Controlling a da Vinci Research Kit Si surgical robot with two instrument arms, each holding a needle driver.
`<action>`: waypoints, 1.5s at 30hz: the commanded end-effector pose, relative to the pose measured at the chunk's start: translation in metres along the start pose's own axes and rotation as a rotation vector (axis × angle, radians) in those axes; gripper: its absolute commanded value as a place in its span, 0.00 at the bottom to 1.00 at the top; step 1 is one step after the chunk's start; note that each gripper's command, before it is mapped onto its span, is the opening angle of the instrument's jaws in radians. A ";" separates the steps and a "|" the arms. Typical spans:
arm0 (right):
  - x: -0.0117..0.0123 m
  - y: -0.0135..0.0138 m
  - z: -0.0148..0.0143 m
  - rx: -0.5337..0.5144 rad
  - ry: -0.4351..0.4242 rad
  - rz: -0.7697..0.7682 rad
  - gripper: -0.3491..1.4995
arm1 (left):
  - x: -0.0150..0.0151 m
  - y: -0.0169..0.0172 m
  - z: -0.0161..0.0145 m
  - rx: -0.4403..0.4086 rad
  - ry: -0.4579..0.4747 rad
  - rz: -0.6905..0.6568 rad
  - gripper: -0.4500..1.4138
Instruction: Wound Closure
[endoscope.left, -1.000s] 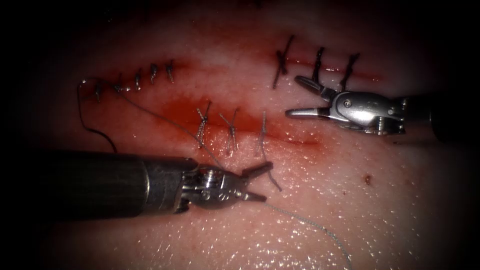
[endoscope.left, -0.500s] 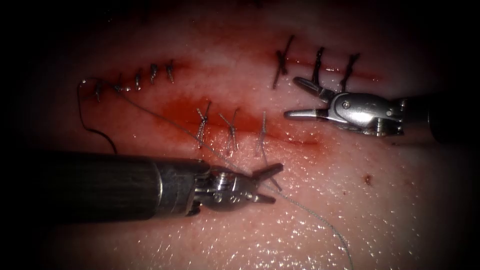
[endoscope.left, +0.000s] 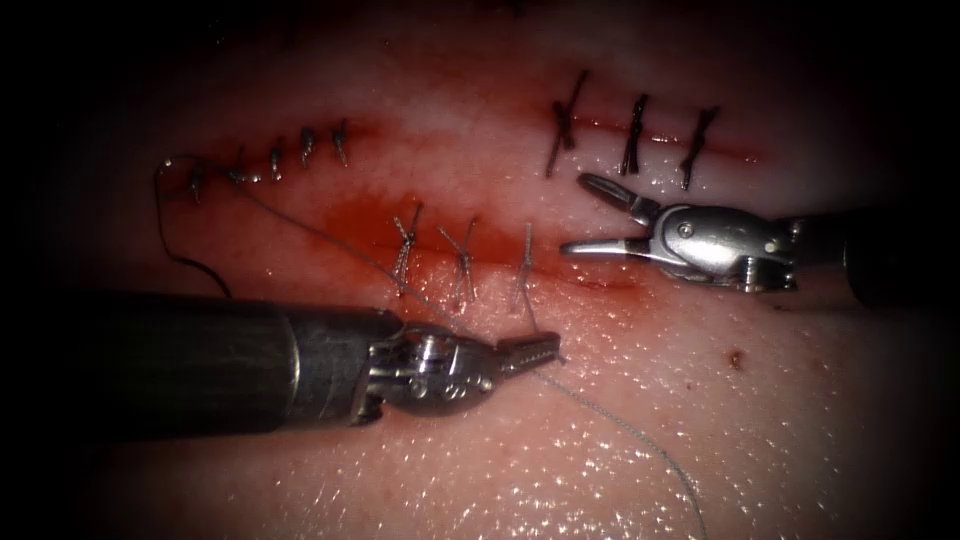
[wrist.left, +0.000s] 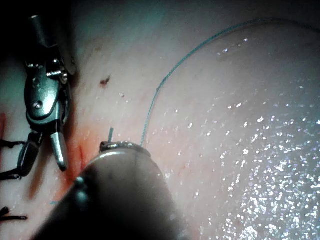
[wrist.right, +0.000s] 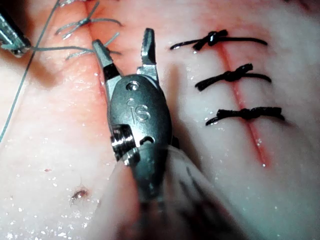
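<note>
Left tool (endoscope.left: 540, 350) clamped on the thread (endoscope.left: 620, 425) just below the rightmost grey stitch (endoscope.left: 524, 265) of the middle cut (endoscope.left: 560, 278) in the tissue (endoscope.left: 800, 420). Right tool (endoscope.left: 578, 213) spread apart, holding nothing, hovering just right of that stitch, below the dark stitches (endoscope.left: 636, 135). Needle not visible. Risk, as a judgement: too hard a tug on the clamped strand could tear the stitch through the soft edge or fray the thread.

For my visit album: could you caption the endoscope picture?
Left tool shut on thread beside stitched tissue; right tool open, empty.
</note>
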 end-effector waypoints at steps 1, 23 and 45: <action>-0.0003 -0.0009 0.0002 0.006 -0.008 -0.017 0.91 | 0.0000 0.0005 0.0006 -0.001 0.003 -0.002 0.00; 0.0004 -0.0065 0.0040 0.148 -0.016 -0.282 0.98 | -0.0011 -0.0011 -0.0011 0.010 0.035 -0.061 0.00; 0.0006 -0.0080 0.0091 0.020 0.026 -0.349 0.95 | 0.0001 -0.0006 -0.0006 0.019 0.024 -0.076 0.00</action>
